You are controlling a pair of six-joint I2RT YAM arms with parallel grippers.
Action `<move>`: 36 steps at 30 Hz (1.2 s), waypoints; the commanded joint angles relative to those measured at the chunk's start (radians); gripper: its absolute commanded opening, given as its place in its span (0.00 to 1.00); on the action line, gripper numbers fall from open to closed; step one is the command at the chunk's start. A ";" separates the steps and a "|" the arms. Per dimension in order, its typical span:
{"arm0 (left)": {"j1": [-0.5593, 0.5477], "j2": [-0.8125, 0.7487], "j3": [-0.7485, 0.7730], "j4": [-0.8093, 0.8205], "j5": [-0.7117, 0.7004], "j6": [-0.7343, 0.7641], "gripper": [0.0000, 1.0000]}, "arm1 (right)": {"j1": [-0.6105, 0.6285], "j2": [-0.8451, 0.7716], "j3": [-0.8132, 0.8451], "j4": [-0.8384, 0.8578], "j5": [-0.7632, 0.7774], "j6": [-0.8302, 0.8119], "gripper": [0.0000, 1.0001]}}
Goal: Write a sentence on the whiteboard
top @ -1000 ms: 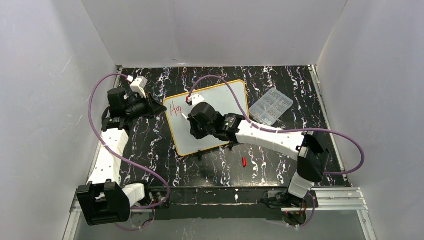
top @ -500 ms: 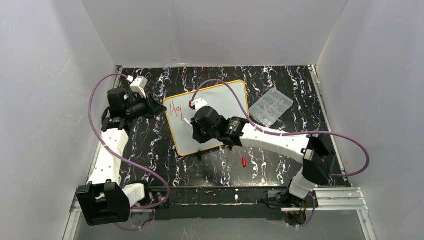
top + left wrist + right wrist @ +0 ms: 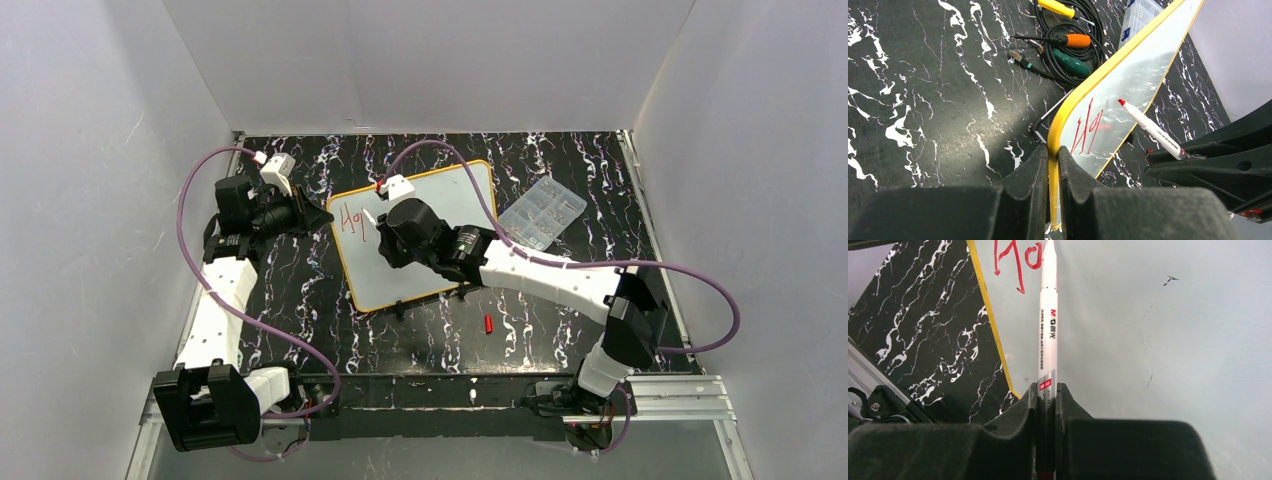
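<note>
Red letters opening the sentence (image 3: 350,217) mark the left end of the whiteboard (image 3: 445,195) on the table (image 3: 600,200); the left pincer (image 3: 1052,150) pinches its yellow rim, likely steadying it, while the right pincer (image 3: 1048,390) clamps a marker (image 3: 1048,330) beside the letters.

Light: bright, even, overhead.
Shadows: soft, faint.
Glare: mild sheen on whiteboard (image 3: 1133,80).
Blur: wrist views soft at bottom.

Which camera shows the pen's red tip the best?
The left wrist view: the marker shows side-on, red tip clear against the whiteboard. The right wrist view cuts the tip off at its top edge; the top view shows only a tiny white sliver.
</note>
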 commanded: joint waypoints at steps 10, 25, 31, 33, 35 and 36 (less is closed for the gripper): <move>-0.003 -0.030 -0.001 -0.006 0.036 0.012 0.00 | -0.005 0.053 0.066 0.001 0.009 -0.002 0.01; -0.005 -0.034 -0.001 -0.006 0.035 0.012 0.00 | -0.005 0.008 0.004 -0.044 0.069 0.036 0.01; -0.005 -0.035 -0.002 -0.006 0.033 0.012 0.00 | -0.005 -0.011 -0.025 -0.046 0.065 0.053 0.01; -0.004 -0.036 -0.002 -0.006 0.033 0.012 0.00 | -0.005 -0.014 -0.036 -0.045 0.061 0.055 0.01; -0.003 -0.035 -0.002 -0.006 0.033 0.012 0.00 | -0.005 -0.016 -0.045 -0.040 0.047 0.057 0.01; -0.004 -0.036 -0.002 -0.006 0.033 0.011 0.00 | -0.005 -0.014 -0.047 -0.038 0.036 0.057 0.01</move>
